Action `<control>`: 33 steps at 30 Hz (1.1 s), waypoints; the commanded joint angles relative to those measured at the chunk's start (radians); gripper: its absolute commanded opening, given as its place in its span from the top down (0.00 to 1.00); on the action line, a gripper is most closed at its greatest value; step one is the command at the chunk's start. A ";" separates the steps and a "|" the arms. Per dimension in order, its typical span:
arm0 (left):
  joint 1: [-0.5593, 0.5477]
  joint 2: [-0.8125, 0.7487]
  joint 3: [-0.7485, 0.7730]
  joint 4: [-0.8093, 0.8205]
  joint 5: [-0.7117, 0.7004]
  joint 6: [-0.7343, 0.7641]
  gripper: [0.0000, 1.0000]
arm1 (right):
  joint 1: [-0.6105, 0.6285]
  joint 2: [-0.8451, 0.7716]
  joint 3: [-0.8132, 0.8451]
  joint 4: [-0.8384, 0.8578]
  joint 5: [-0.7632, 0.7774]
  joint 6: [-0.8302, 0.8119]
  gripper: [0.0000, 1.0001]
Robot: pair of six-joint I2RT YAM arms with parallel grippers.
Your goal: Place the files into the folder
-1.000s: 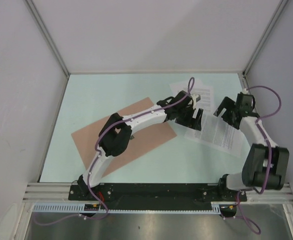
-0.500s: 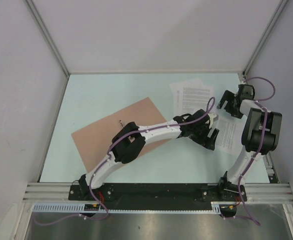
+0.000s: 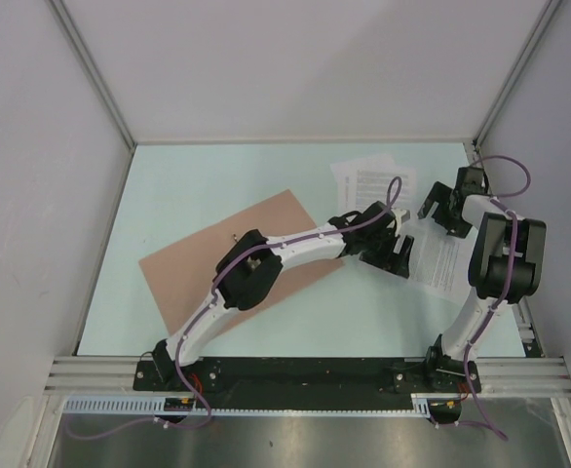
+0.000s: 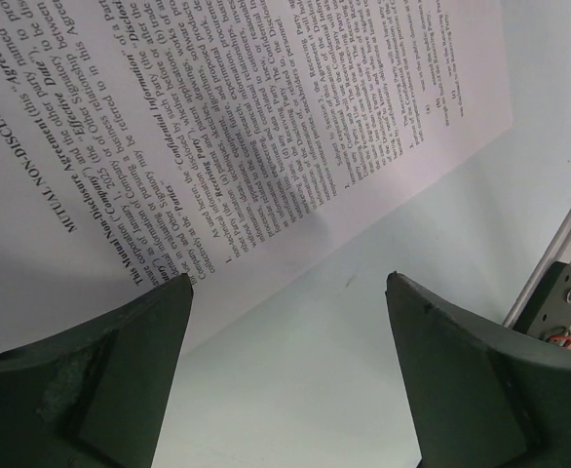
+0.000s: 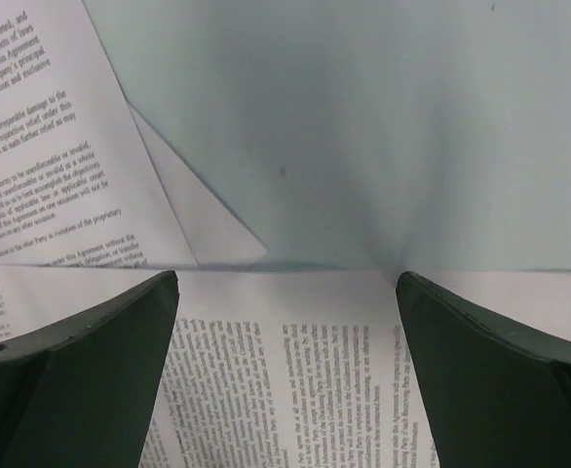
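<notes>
Both pincers, left gripper (image 4: 290, 283) and right gripper (image 5: 285, 278), are wide open and empty. Push too hard and you could crumple the files (image 4: 266, 117) or slide them away from the folder (image 3: 183, 265).

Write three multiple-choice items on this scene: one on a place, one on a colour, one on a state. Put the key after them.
1. Where do the printed sheets lie relative to the folder?
A. inside it
B. on the table, to its right
C. stacked on top of it

2. What colour is the folder?
A. blue
B. black
C. salmon-brown

3. How is the left hand?
A. open, holding nothing
B. shut on a sheet
C. shut on the folder

Key:
1 B, the top view shows the sheets flat at the table's far right, off the folder.
2 C, the top view shows a plain salmon-brown card.
3 A, the left wrist view shows its fingers wide apart with nothing gripped between them.
</notes>
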 commanded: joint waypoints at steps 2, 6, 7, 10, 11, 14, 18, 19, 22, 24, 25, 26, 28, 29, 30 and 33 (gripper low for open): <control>0.074 0.026 -0.029 -0.020 -0.006 -0.009 0.11 | 0.031 -0.077 -0.168 -0.110 -0.087 0.125 0.00; 0.114 0.037 -0.029 -0.025 0.016 0.008 0.11 | 0.020 -0.166 -0.289 -0.078 -0.209 0.169 0.00; 0.117 0.038 -0.023 -0.025 0.022 0.016 0.11 | 0.020 -0.184 -0.314 -0.072 -0.246 0.171 0.00; 0.129 0.055 0.023 -0.066 0.029 0.050 0.11 | 0.034 -0.257 -0.358 -0.069 -0.300 0.173 0.00; 0.128 0.051 0.038 -0.098 0.014 0.066 0.11 | 0.036 -0.293 -0.358 -0.070 -0.291 0.171 0.00; 0.123 0.005 0.043 -0.094 0.022 0.065 0.11 | 0.025 -0.358 -0.357 -0.061 -0.262 0.170 0.00; 0.105 -0.083 0.012 -0.082 0.016 0.062 0.09 | -0.017 -0.373 -0.316 -0.049 -0.092 0.167 0.00; 0.100 -0.098 0.000 -0.076 0.008 0.063 0.09 | -0.024 -0.376 -0.305 -0.081 -0.050 0.171 0.00; 0.098 -0.143 -0.032 -0.054 -0.010 0.085 0.02 | -0.069 -0.381 -0.309 -0.156 0.117 0.191 0.00; 0.100 -0.127 -0.011 -0.051 -0.003 0.112 0.00 | -0.138 -0.390 -0.319 -0.168 0.139 0.174 0.00; 0.100 -0.118 -0.002 -0.037 0.020 0.119 0.00 | -0.159 -0.408 -0.332 -0.177 0.145 0.173 0.00; 0.097 -0.109 0.004 -0.013 0.044 0.116 0.00 | -0.199 -0.421 -0.340 -0.182 0.160 0.179 0.00; 0.089 -0.081 -0.011 0.106 0.153 0.076 0.01 | -0.211 -0.471 -0.378 -0.181 0.194 0.192 0.00; 0.083 -0.068 -0.018 0.134 0.178 0.058 0.01 | -0.210 -0.490 -0.395 -0.176 0.217 0.196 0.00; 0.077 -0.039 -0.003 0.145 0.189 0.042 0.02 | -0.213 -0.507 -0.415 -0.158 0.241 0.199 0.00; 0.059 0.009 0.052 0.118 0.161 0.007 0.02 | -0.245 -0.525 -0.469 -0.127 0.207 0.197 0.00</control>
